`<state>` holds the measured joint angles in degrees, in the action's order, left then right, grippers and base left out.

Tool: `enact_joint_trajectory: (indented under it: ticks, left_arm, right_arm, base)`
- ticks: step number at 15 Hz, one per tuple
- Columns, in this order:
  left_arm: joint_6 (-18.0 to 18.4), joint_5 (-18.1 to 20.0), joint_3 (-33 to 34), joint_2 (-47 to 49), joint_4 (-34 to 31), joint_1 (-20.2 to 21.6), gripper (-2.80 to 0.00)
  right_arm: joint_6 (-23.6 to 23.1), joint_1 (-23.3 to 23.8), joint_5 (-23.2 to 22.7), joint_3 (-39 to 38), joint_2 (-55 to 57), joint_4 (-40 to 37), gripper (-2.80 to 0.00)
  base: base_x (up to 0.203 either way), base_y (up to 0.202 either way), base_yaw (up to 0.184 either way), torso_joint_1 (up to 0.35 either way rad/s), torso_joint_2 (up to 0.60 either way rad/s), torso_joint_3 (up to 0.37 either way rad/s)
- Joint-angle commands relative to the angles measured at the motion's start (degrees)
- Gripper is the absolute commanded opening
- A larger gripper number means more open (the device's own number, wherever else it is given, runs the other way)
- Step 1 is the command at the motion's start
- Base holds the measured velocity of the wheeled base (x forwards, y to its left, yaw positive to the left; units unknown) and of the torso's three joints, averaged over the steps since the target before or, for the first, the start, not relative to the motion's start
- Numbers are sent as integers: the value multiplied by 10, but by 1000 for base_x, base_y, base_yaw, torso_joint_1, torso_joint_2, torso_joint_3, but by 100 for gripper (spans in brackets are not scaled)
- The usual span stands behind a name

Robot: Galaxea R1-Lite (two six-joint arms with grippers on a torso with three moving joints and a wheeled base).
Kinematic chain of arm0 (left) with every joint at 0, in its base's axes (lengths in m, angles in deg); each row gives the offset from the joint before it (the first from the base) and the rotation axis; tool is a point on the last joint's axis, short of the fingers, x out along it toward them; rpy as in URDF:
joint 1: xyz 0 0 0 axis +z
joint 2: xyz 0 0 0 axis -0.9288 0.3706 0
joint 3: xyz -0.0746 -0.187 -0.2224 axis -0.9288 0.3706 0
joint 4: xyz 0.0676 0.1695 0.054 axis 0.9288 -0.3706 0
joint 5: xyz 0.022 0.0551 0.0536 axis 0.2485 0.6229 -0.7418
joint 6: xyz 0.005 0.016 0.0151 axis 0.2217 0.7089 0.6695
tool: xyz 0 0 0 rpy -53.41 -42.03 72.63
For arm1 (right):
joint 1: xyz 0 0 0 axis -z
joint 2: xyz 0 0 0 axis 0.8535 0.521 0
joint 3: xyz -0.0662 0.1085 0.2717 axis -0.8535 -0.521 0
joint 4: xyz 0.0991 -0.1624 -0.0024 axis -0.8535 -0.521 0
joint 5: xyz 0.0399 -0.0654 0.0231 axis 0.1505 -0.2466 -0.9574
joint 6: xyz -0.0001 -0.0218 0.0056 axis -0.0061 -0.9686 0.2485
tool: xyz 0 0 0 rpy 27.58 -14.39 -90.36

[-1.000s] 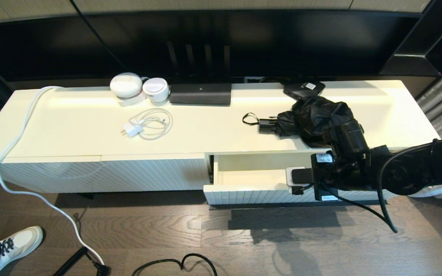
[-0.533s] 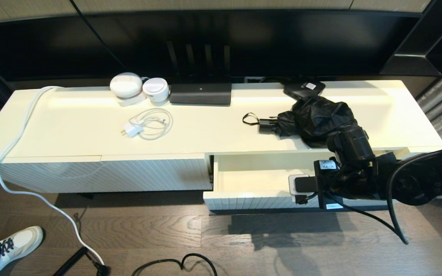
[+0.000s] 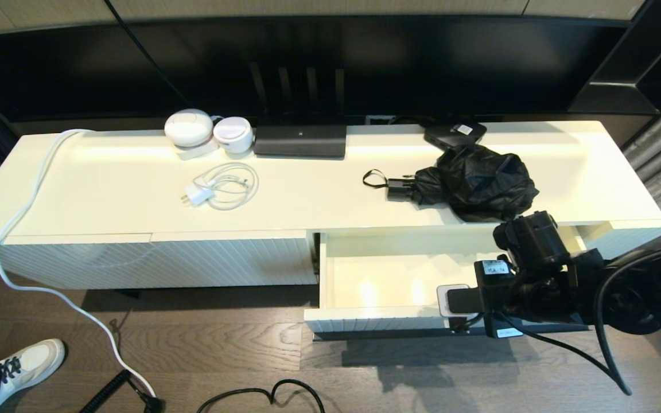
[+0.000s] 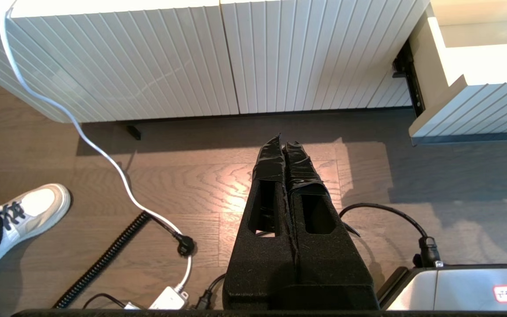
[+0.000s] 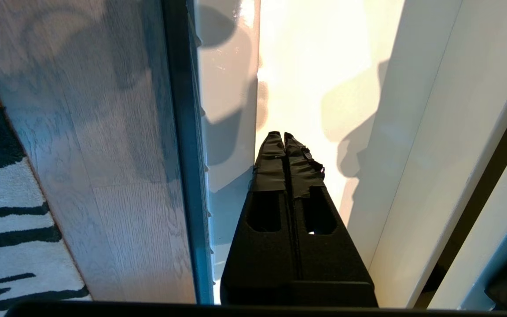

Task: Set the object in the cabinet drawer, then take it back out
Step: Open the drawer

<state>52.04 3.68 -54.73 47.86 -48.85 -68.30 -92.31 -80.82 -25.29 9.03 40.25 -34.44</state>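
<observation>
right tool (image 5: 283,136) pressed together inside drawer (image 3: 376,318) | drawer's right end hidden by arm

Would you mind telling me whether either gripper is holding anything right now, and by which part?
Nothing is held. The right gripper is shut on nothing inside the open drawer; the left gripper is shut above the floor. The umbrella lies on the cabinet top.

head: high, facing cabinet (image 3: 135,201) | wrists: close, downward | shared: drawer (image 3: 376,281)
</observation>
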Motion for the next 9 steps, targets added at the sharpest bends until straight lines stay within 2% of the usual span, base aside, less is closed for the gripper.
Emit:
enact_joint_trajectory:
  ticks: [1,9]
  left_arm:
    - [0,0,1,1,0,0,-280]
    - [0,0,1,1,0,0,-280]
  right_arm:
    - [-4,-4,1,-15,-2,0,-280]
    - [-3,-10,0,-96,-10,51,-280]
  base:
    - [0,0,0,0,0,0]
    - [0,0,0,0,0,0]
